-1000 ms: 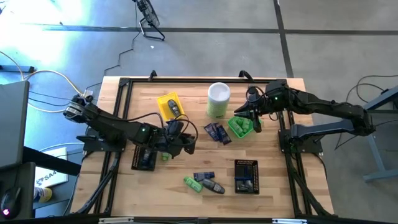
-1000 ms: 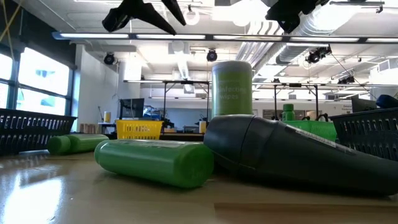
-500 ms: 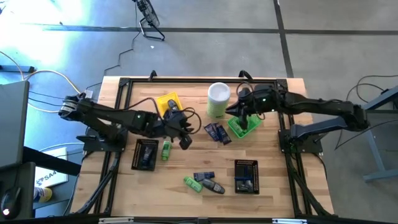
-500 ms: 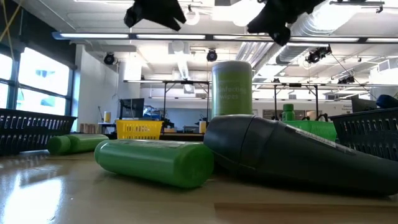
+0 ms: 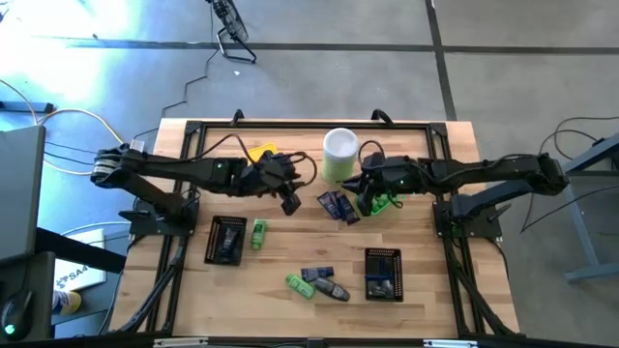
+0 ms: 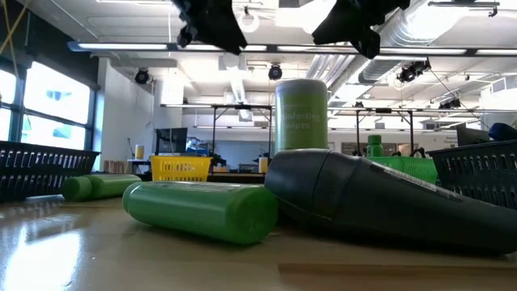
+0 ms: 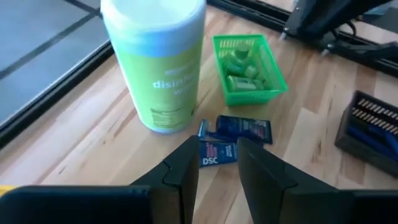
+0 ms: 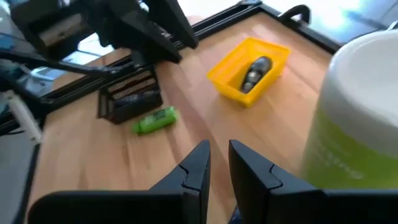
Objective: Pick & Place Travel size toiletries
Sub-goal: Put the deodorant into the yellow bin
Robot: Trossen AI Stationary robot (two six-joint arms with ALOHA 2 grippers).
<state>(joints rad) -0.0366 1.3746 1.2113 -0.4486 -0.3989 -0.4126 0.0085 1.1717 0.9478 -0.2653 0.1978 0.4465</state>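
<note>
My left gripper [image 5: 289, 203] [image 7: 217, 171] hangs open above the wood between the yellow tray [image 5: 259, 156] and two navy packets [image 5: 338, 206] [image 7: 230, 140], holding nothing. My right gripper [image 5: 368, 196] [image 8: 219, 165] hovers at the left side of the green tray [image 5: 383, 200] next to the canister [image 5: 340, 155]. Its fingers stand a narrow gap apart and are empty. Green mini bottles lie in the green tray [image 7: 249, 68]. One green bottle [image 5: 258, 233] [image 8: 155, 119] lies on its side on the table. A dark grey oval piece [image 8: 255, 71] lies in the yellow tray.
A black mesh tray [image 5: 225, 240] sits near the left arm and another black tray [image 5: 383, 274] toward the near right. A green bottle, a navy packet and a grey piece cluster [image 5: 316, 283] near the front edge. Both grippers hang close to the tall canister [image 7: 155, 68].
My left gripper has moved from beside the left black tray toward the far edge, ending near the navy packets. My right gripper has moved left from the green tray's far right side to its left side, close to the canister.
</note>
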